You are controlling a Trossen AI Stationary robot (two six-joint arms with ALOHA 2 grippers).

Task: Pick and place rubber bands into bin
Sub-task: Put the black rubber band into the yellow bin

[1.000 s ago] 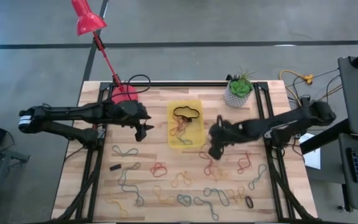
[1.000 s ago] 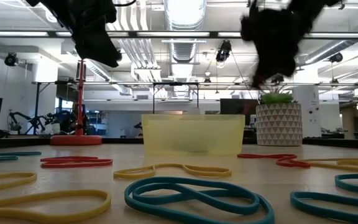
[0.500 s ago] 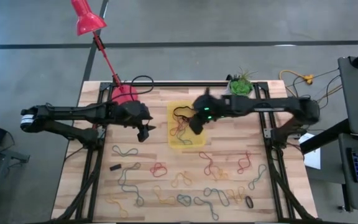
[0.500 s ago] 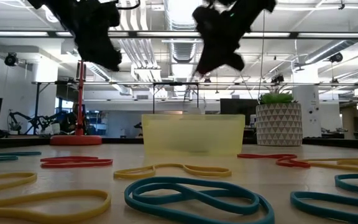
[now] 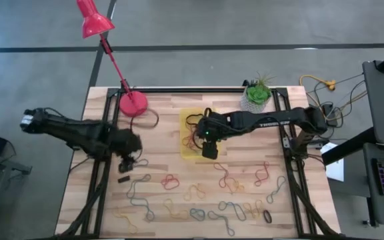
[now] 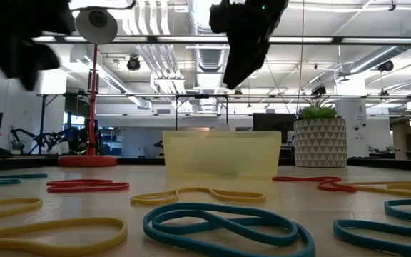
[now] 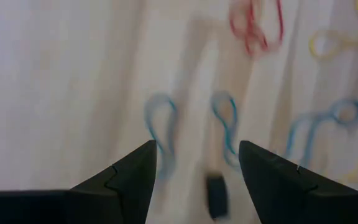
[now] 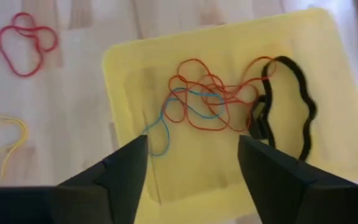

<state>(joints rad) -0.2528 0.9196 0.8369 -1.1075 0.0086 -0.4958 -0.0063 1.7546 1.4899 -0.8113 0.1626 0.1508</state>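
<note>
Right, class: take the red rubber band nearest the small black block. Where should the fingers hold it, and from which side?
Come straight down from above. The red rubber band lies limp and flat on the table, so nothing offers a side grip. Set the fingers astride one strand of an outer loop and pinch across it. The left gripper, open and closest, seems best placed.
</note>
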